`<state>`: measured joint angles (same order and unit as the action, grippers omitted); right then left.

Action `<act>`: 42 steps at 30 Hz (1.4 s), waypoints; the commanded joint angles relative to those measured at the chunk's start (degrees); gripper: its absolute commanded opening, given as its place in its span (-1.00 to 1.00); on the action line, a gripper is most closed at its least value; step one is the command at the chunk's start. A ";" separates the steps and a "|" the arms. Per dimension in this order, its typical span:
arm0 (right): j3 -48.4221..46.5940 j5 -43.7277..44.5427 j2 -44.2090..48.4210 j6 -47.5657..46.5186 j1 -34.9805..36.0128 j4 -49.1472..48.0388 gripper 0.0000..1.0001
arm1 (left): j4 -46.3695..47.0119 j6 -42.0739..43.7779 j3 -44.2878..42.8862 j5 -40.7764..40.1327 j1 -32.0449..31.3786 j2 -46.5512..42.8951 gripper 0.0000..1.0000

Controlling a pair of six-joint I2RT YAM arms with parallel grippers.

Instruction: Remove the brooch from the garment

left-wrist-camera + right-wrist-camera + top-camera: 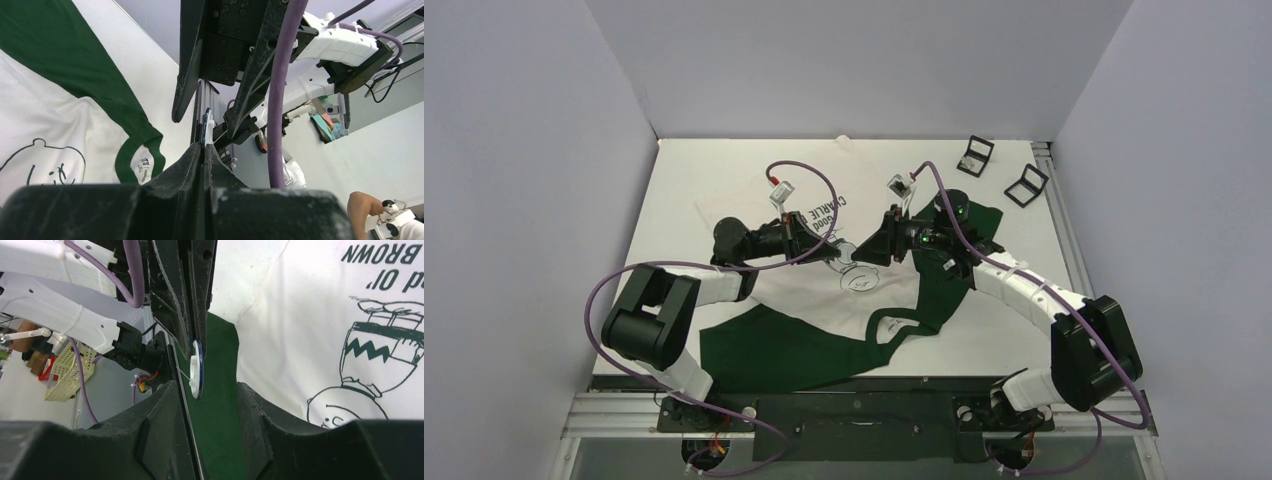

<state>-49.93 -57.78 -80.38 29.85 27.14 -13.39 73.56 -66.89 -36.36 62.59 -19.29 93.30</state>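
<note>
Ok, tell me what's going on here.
Two robot arms meet over a T-shirt. The left gripper is shut on the round brooch, pinching it by its edge above the shirt. The right gripper stands open on either side of the brooch, its fingers not touching it.

You were working in a robotics lab cell. Plain pale grey panel walls (854, 60) boxed in the white table (984, 352) on the left, far and right sides. A silver aluminium frame rail (614, 412) ran along the near edge, with looping purple cables (596, 300) rising from it. Two small black square frames (975, 155) sat at the far right corner. Beyond the cell, your right wrist camera caught a yellow perforated basket (65, 372) among loose wiring.
</note>
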 commanded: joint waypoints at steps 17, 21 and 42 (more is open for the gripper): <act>0.63 0.09 -1.28 3.62 1.77 -12.16 -0.18 | 10.14 -3.79 0.50 -1.73 0.30 0.59 -1.00; 0.42 0.08 -1.39 3.56 1.78 -12.07 -0.19 | 9.81 -3.45 0.54 -1.78 0.30 0.59 -1.00; -0.03 5.28 -3.00 7.15 1.69 -11.12 -0.57 | -3.75 9.75 1.29 -3.06 -1.28 -6.33 -1.00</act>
<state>-48.69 -56.25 -83.05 36.60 28.60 -21.91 72.88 -62.81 -35.03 59.99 -19.44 90.85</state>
